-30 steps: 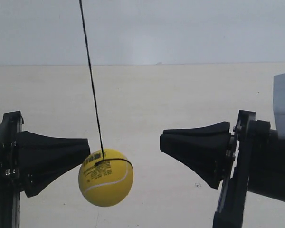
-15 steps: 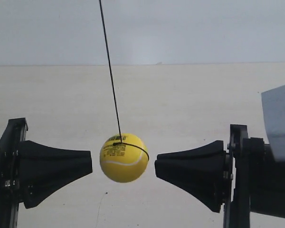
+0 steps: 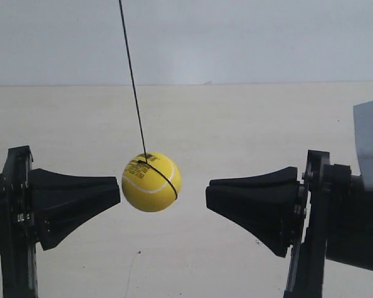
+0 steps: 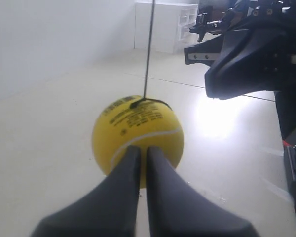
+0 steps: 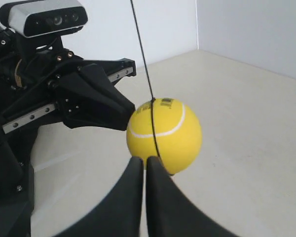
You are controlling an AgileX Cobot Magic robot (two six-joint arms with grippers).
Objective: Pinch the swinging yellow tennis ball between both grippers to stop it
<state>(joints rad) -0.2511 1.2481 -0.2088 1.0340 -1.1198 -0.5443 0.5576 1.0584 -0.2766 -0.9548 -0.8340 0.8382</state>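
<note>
The yellow tennis ball (image 3: 151, 182) hangs on a thin black string (image 3: 132, 81) between two black wedge grippers. Its barcode label faces the arm at the exterior view's left, which the left wrist view suggests is my left gripper (image 3: 117, 191). That tip sits right beside the ball, and whether they touch is unclear. My right gripper (image 3: 209, 191) is a small gap away on the other side. The left wrist view has the ball (image 4: 138, 131) just beyond the shut left gripper (image 4: 143, 148). Seen from the right wrist, the ball (image 5: 167, 133) hangs past the shut right gripper (image 5: 144, 159).
A pale floor (image 3: 236, 124) runs under the ball to a light wall (image 3: 248, 37). A white shelf unit (image 4: 165, 24) stands far behind. The opposite arm carries a grey camera (image 5: 44, 17) on its black frame.
The ball swung from low against the exterior view's left gripper toward the middle, then back left and higher. The gripper at the right dipped and came up again.
</note>
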